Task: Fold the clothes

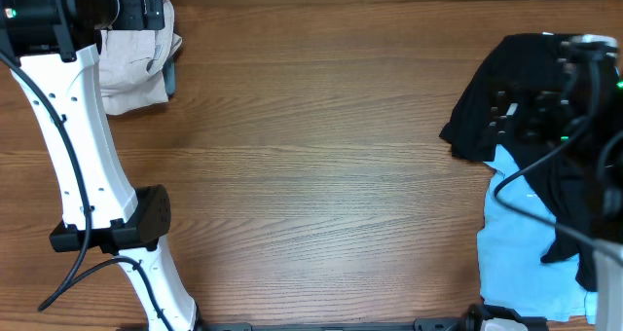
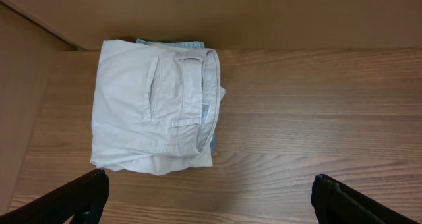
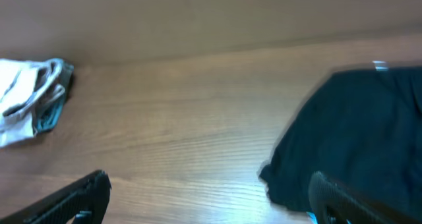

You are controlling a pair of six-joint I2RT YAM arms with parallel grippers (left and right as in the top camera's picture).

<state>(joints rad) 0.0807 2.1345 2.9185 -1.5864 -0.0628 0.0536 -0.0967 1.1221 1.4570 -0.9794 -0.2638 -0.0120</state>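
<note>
View from overhead: pale beige cotton shorts [image 1: 131,63] sit folded in a compact bundle at the far-left corner of the wood-grain table [image 1: 321,175]. White left arm [image 1: 83,127] runs up the left edge from the near-left corner. Its dark head is over the bundle's upper-left part and partly hides it. Crumpled black garment [image 1: 516,58] lies at the right edge, toward the far-right corner. Flat light-blue cloth [image 1: 521,243] is just below it toward the near-right corner, with the black overlapping its upper edge. Dark right arm [image 1: 584,107] hangs over the black garment; can't tell from here whether it touches.

Left wrist: left gripper [image 2: 210,188] is spread wide, fingertips at the two lower corners of the frame, only bare wood between them. Beige shorts lie ahead of it, apart from both fingers, folded roughly square. Waistband with a belt loop is on the right side and a pocket slit faces up. Strip of pale-blue denim [image 2: 168,43] peeks out under the far edge and lower right side, so the beige rests on it. Bundle is close to the table's back edge.

Right wrist: blurred. Right gripper [image 3: 210,184] is also spread, nothing pinched, wood in the gap. Black garment fills the right side, its edge next to the right-hand finger; contact unclear. Beige bundle shows small at far left, well apart from this gripper, with a bluish layer at its side.
</note>
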